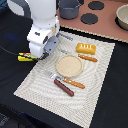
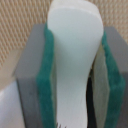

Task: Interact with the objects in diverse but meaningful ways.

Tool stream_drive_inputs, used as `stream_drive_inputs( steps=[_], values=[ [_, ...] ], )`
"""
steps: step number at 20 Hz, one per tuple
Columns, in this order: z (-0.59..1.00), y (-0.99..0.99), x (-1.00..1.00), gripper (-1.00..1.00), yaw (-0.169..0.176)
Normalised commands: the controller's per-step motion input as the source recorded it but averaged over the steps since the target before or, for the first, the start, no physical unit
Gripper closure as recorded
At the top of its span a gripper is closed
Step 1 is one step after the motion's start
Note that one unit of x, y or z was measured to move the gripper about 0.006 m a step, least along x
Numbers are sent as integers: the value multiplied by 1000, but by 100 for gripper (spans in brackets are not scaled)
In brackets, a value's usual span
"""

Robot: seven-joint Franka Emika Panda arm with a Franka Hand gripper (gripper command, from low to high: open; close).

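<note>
The wrist view settles it: the gripper (image 2: 75, 75) is closed on the white utensil (image 2: 74, 65), whose broad handle sits squeezed between the 2 green-padded fingers (image 2: 49, 85) over the woven placemat (image 2: 20, 25). In the exterior view the arm hangs over the mat's far corner toward that view's left, with the tan plate (image 1: 68, 65), orange bread loaf (image 1: 85, 48), brown sausage (image 1: 63, 87) and an orange-handled fork (image 1: 70, 81) laid out nearby on the counter. The step in hand looks like a carry — the grasp is made. Next it likely calls for a chosen destination, perhaps the plate — and a level descent before letting go.
</note>
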Motion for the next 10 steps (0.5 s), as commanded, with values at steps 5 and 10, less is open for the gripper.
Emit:
stream_drive_inputs(
  steps=[5, 10],
  values=[
    [1000, -75, -238, 100, -28],
    [718, -348, -705, 100, -10]
  ],
)
